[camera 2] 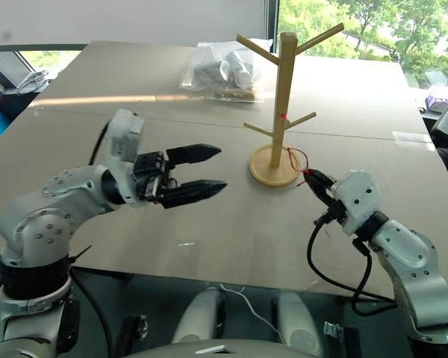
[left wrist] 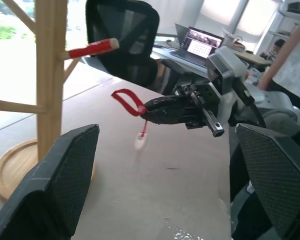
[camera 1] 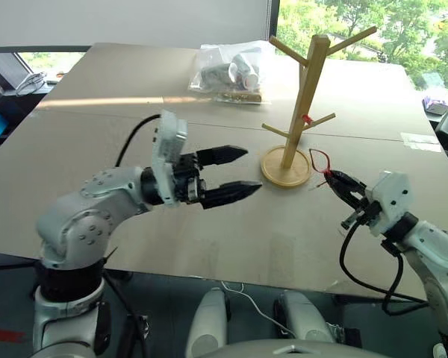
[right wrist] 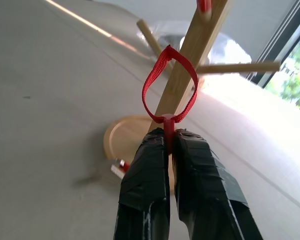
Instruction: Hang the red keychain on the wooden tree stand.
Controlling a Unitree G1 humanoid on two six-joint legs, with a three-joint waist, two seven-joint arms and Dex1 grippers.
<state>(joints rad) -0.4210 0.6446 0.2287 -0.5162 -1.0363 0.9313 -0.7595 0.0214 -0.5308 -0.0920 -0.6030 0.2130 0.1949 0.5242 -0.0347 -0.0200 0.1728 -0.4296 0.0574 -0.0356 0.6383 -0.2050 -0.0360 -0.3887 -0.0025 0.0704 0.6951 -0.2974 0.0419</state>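
Red keychain (right wrist: pixel 169 95) pinched (loop free) by right gripper (right wrist: pixel 171 137).

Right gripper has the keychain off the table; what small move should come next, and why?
Probably lift the right gripper toward a lower peg of the wooden tree stand: it is shut on the red keychain, whose loop stands open just short of the post, below the pegs.

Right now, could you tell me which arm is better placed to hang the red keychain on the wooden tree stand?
The right. Its right gripper is shut on the red keychain, loop up, near the wooden tree stand. The left gripper is open, holding nothing, farther from the pegs.
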